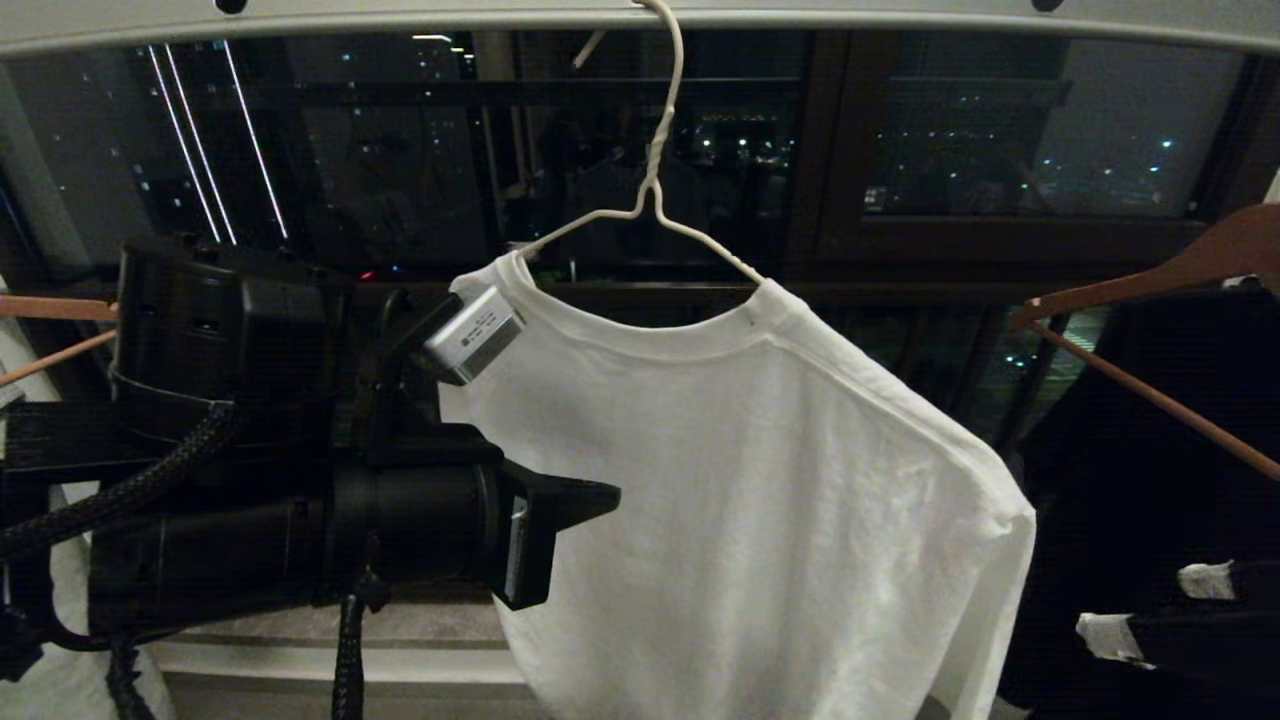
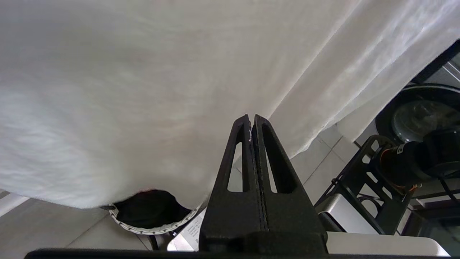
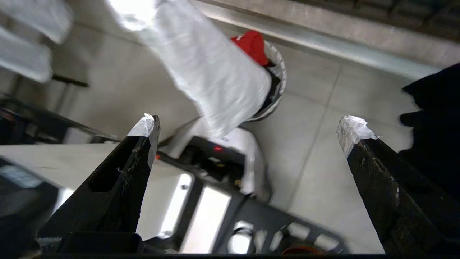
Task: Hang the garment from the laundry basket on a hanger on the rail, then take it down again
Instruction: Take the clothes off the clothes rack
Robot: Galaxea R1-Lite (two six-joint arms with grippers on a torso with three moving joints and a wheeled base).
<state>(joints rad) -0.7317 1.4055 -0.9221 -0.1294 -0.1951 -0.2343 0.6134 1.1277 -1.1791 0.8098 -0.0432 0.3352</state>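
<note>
1. The white long-sleeved cotton T-shirt hangs on the thin white wire hanger, hooked over the pale grey-white metal rail
2. Its long axis runs straight down, collar up, hem toward the round patterned-rim laundry basket on the floor
3. The left gripper, jaws pressed together and empty, is at the left side of the shirt's chest, nearer
4. The right gripper, jaws spread wide, sits low beside the right sleeve
</note>
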